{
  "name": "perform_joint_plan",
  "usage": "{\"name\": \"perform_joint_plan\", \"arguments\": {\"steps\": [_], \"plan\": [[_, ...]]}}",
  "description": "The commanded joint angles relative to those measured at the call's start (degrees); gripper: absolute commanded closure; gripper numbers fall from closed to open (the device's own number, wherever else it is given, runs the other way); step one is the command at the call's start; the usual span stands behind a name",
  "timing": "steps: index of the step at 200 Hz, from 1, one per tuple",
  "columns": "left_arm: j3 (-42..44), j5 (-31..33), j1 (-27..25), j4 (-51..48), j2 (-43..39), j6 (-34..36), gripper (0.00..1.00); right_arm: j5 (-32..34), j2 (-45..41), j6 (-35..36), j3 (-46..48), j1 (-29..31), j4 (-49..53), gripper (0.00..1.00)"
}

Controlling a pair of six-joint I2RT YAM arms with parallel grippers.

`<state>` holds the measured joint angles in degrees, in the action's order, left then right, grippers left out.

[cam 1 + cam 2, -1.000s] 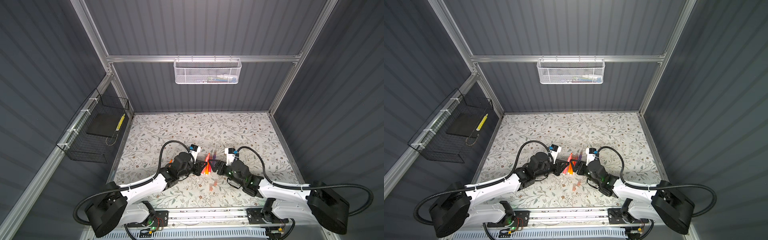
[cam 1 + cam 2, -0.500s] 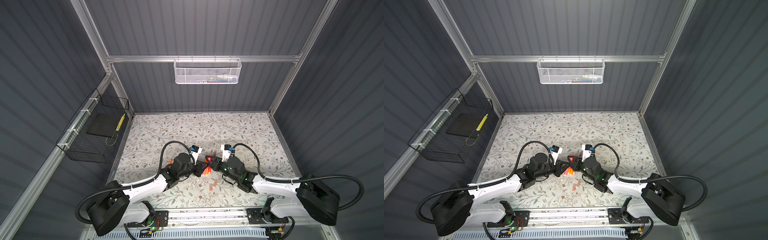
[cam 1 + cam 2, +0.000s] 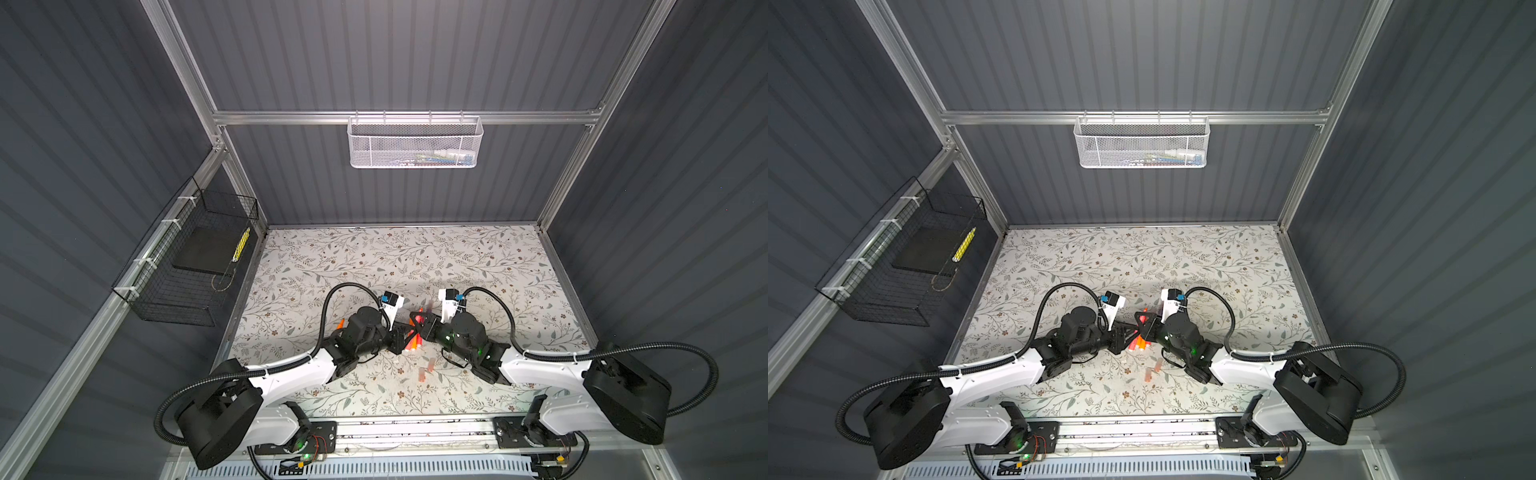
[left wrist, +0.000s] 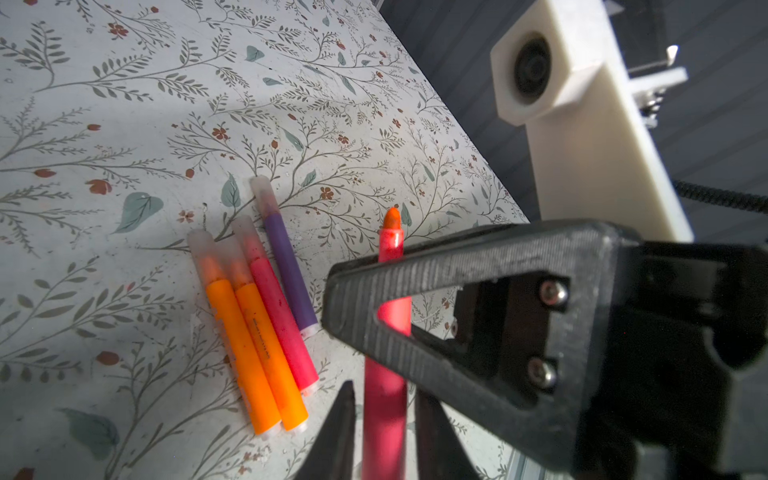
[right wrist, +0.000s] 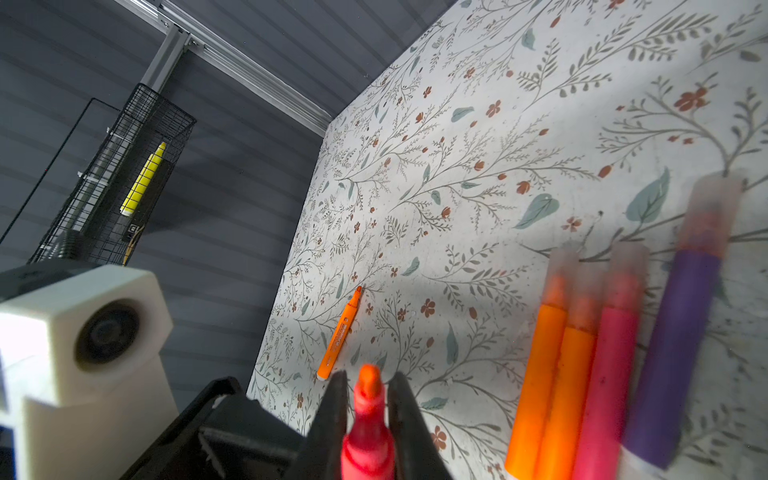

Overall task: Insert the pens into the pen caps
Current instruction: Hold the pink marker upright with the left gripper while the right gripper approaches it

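On the flowered table (image 3: 457, 257) the two arms meet over the middle, probably to pass one pen across so that its bare tip can be aimed at a cap. The right claw (image 5: 370, 378) is clamped tight on the pink pen (image 5: 368, 446), whose orange tip pokes out past the claw. The left claw (image 4: 384, 390) stands a sliver apart around the same barrel. Four capped pens (image 4: 266, 316) lie side by side beneath. An uncapped orange pen (image 5: 338, 336) lies well apart, and what look like two loose caps (image 3: 422, 375) sit nearer the arms' bases.
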<state>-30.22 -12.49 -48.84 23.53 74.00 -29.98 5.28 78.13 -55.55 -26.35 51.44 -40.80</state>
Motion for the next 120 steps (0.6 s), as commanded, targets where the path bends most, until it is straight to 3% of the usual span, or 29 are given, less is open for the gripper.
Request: {"name": "perform_joint_plan", "arguments": {"steps": [1,50,93,120], "plan": [[0.8,0.6,-0.3,2.2,1.2,1.1,0.67,-0.8,0.8,-0.8,-0.2,0.3,-2.7,0.95],[0.3,0.3,-0.3,3.6,3.2,0.7,0.63,-2.0,2.4,-1.8,-0.7,0.9,-4.4,0.97],[0.4,0.5,-0.4,3.6,3.3,1.1,0.78,-1.0,3.3,-1.6,-0.8,1.3,-5.0,0.97],[1.0,0.2,-0.3,4.0,2.9,0.8,0.78,-0.9,3.2,-1.8,-1.0,1.4,-4.7,0.97]]}}
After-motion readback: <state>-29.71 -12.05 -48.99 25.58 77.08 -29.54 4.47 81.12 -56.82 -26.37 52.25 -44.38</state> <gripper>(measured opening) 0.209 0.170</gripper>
